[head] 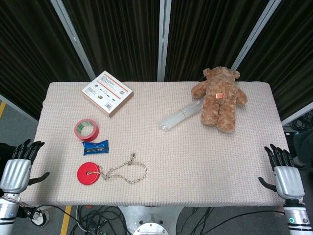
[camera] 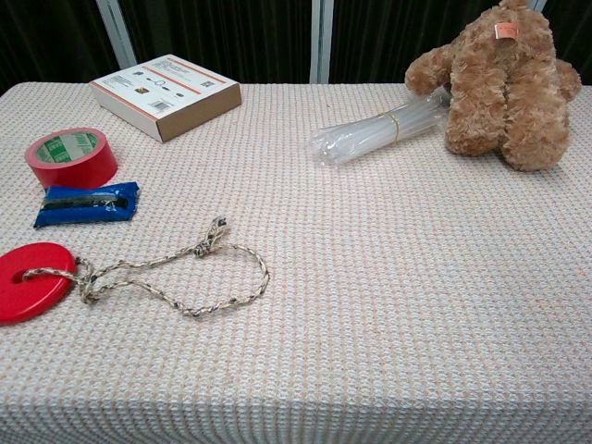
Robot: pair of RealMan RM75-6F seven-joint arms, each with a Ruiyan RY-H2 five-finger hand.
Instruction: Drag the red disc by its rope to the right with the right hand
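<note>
A red disc (head: 88,174) (camera: 31,280) lies flat near the table's front left. A pale braided rope (head: 126,171) (camera: 181,274) is tied through its hole and loops out to the right across the cloth. My right hand (head: 284,171) hovers off the table's front right edge, fingers apart, holding nothing, far from the rope. My left hand (head: 17,166) hangs beyond the left edge, fingers spread and empty. Neither hand shows in the chest view.
A red tape roll (head: 86,130) and a blue packet (head: 95,146) sit just behind the disc. A cardboard box (head: 107,93) is at the back left. A bundle of clear tubes (head: 181,116) and a brown teddy bear (head: 220,98) occupy the back right.
</note>
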